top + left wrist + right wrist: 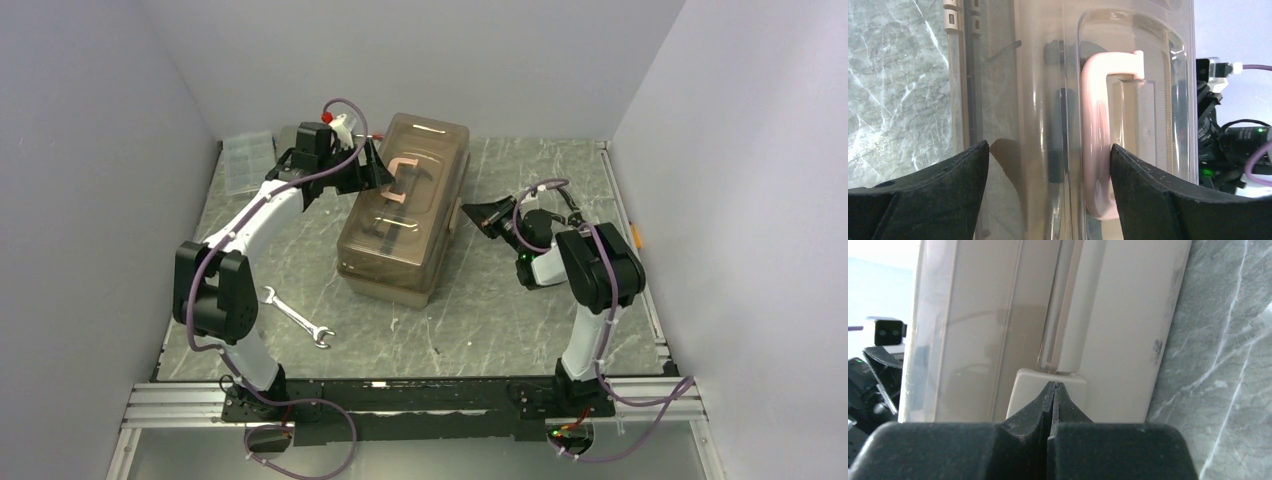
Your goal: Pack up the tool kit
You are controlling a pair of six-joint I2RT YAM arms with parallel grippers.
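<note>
Left tool (370,170) hangs released over the middle of the toolbox (405,210), its 2 fingers (923,200) spread wide and grasping nothing. In the left wrist view the pink handle (1095,150) lies just beside the right-hand finger. Nearer the arms, a steel wrench (297,318) lies loose on the surface (500,330), well apart from the box and not yet packed.

The toolbox sits mid-surface between the 2 arms with its smoky lid down. Its long axis runs away from the arm bases, and the far end leans a little to the right. The handle lies along that axis on top of the lid.

I judge the box stiff but bulky and smooth-walled, likely to slip under a side pinch. It may also be heavy if tools are inside. The handle is the sound place to lift it, and the latch (1023,385) is the place to open it.

On the right, the right tool (1053,385) is clenched empty, its tips against that latch on the box's side.
</note>
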